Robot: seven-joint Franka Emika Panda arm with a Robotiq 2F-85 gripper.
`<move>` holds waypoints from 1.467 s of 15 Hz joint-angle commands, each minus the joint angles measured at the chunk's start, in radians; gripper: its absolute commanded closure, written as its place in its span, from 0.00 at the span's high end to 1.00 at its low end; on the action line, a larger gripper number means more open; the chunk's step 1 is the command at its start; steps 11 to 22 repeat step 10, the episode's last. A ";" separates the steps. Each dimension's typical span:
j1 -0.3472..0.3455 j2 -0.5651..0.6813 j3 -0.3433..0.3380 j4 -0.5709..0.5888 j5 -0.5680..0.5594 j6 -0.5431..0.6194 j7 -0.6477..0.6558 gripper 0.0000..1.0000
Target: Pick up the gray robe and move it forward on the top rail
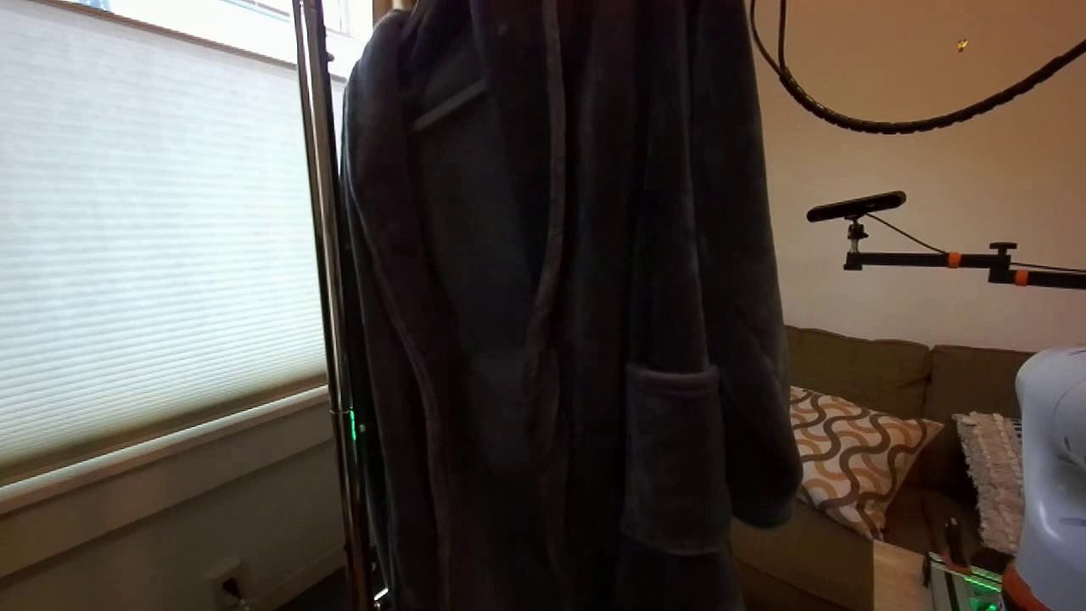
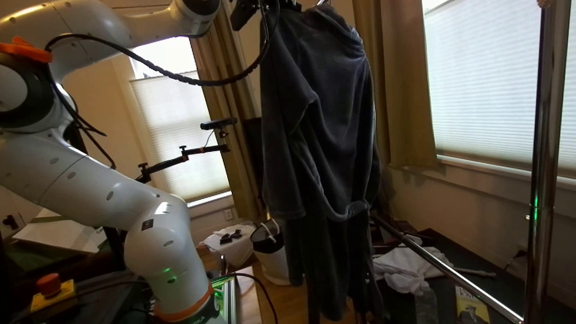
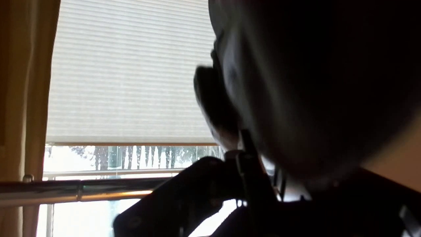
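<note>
The gray robe [image 1: 594,255] hangs long and dark on a hanger, its collar cut off by the upper edge. In an exterior view its back and sleeve [image 2: 333,117] show, with a hanger hook above the collar. My gripper [image 2: 290,5] is at the upper edge beside the robe's shoulder, partly cut off. In the wrist view, which stands upside down, one dark finger of my gripper [image 3: 273,168] overlaps the dark robe [image 3: 312,82]; the other finger is hidden, so its opening is unclear. The top rail [image 3: 115,191] runs horizontally behind the gripper; neither exterior view shows it.
A vertical chrome pole [image 1: 327,255] stands beside the robe, also in an exterior view [image 2: 546,157]. A low metal bar [image 2: 450,270] joins it. A black camera arm [image 1: 916,259] reaches out near the couch [image 1: 882,365]. A white cloth [image 2: 405,265] lies low behind the robe.
</note>
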 commanded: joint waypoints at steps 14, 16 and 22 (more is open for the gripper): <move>-0.115 -0.071 -0.015 0.026 -0.117 -0.064 0.071 0.90; -0.115 -0.071 -0.015 0.026 -0.117 -0.064 0.071 0.90; -0.115 -0.071 -0.015 0.026 -0.117 -0.064 0.071 0.90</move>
